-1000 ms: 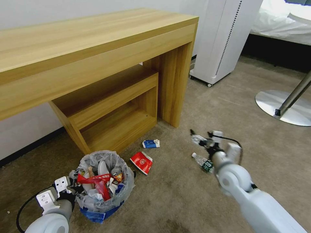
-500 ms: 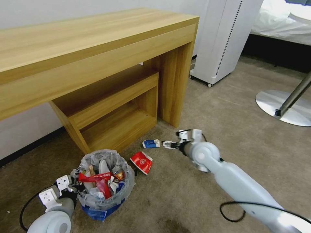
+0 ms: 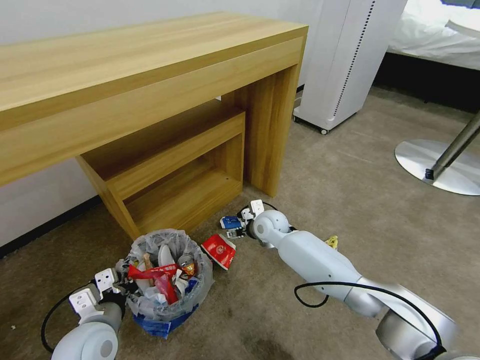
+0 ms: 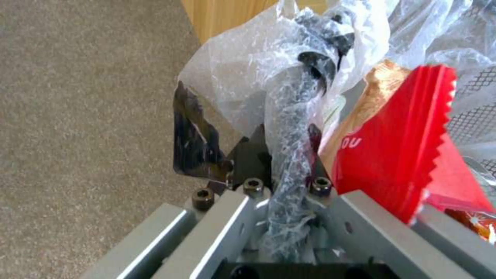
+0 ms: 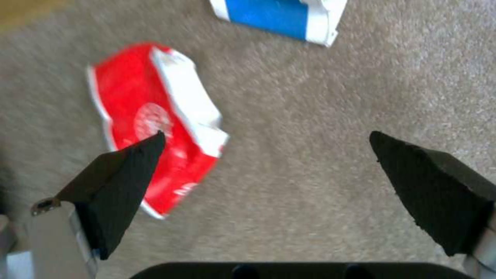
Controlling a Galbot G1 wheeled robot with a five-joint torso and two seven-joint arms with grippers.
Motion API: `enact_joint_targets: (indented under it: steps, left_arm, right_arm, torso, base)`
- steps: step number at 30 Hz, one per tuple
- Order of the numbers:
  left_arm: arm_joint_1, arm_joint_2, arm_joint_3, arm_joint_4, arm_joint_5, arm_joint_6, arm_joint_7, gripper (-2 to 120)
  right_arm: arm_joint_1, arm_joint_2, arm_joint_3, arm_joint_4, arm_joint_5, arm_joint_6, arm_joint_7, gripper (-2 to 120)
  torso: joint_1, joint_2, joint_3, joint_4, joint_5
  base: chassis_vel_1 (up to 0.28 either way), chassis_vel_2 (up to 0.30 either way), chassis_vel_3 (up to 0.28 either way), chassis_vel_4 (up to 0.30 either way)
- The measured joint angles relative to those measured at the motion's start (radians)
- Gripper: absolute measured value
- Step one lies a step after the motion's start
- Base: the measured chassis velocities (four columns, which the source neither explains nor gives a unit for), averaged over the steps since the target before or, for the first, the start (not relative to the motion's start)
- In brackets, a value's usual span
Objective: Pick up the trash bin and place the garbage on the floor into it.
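- Since a second ago the right arm has swung left and stretched out low over the floor (image 3: 350,180); the right gripper (image 3: 239,227), which was out over the bare carpet to the right, now hovers between the carton (image 3: 229,221) and the red cup (image 3: 218,250). The bin (image 3: 167,280) has shifted slightly right with the left gripper (image 3: 120,286).
- The right gripper's fingers (image 5: 121,182) are spread wide with nothing between them, pointing down at the carpet.
- In the right wrist view the flattened cup (image 5: 155,147) lies partly under one fingertip and the carton (image 5: 279,17) sits just past the open gap, so both are within easy reach of this arm.
- The cup lies just right of the bin, its long axis running near-to-far; the carton lies farther off, near the desk (image 3: 150,90) leg, lengthwise left-to-right.
- The left gripper (image 4: 281,170) is pinched on the bin's bagged rim (image 4: 294,116) at the near left, holding it.
- The bin already holds a red wrapper (image 3: 150,274) and a can (image 3: 186,262).
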Motion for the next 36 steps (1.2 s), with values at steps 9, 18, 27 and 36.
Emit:
enact_joint_targets:
  steps: [9,18,27,36]
  left_arm:
    - [0.008,-0.003,0.003,-0.021,-0.003,-0.008,0.003,0]
    - [0.012,-0.012,0.001,-0.029,-0.006,-0.016,0.007,0]
    - [0.012,-0.016,0.004,-0.040,-0.006,-0.022,0.013,0]
    - [0.007,-0.017,0.007,-0.036,-0.007,-0.033,0.022,0]
  right_arm:
    - [0.010,0.040,-0.052,-0.100,-0.103,0.062,-0.099,100]
    - [0.037,0.105,-0.102,-0.220,-0.237,0.147,-0.152,99]
    - [0.037,0.187,-0.141,-0.350,-0.322,0.244,-0.175,84]
    - [0.010,0.263,-0.157,-0.432,-0.386,0.331,-0.182,76]
  torso:
    - [0.000,0.000,0.000,0.0002,0.0000]
    - [0.000,0.000,0.000,0.0002,0.0000]
    - [0.000,0.000,0.000,0.0001,0.0000]
    - [0.000,0.000,0.000,0.0002,-0.0001]
  base:
    - [0.000,0.000,0.000,0.000]
    - [0.000,0.000,0.000,0.000]
    - [0.000,0.000,0.000,0.000]
    - [0.000,0.000,0.000,0.000]
